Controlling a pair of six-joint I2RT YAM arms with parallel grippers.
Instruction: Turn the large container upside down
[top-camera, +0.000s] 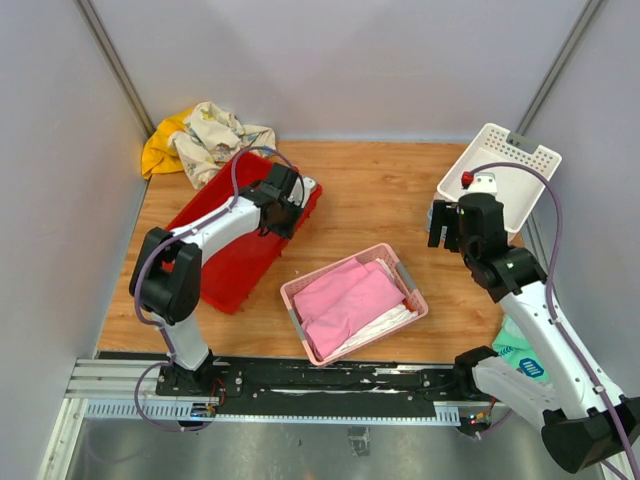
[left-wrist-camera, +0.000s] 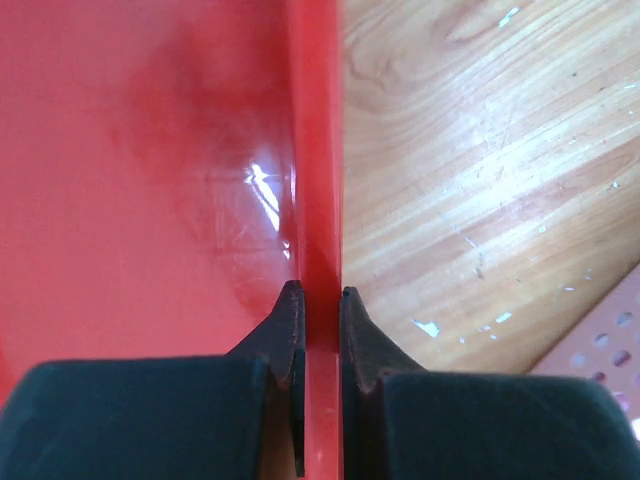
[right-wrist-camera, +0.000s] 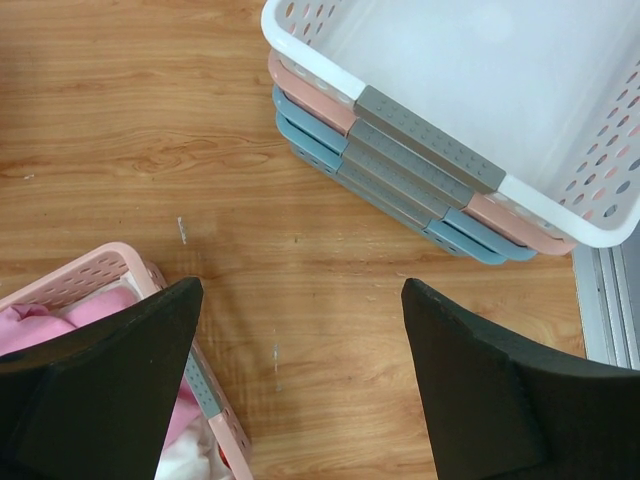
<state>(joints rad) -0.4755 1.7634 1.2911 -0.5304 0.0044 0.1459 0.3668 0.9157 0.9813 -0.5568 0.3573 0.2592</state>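
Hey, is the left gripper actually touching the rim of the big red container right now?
Touching. The left wrist view shows the left gripper closed on the rim of the large container, both fingers pressed against it.

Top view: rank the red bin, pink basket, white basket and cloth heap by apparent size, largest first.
1. red bin
2. pink basket
3. white basket, close to the pink one and raised on a stack, so unsure
4. cloth heap
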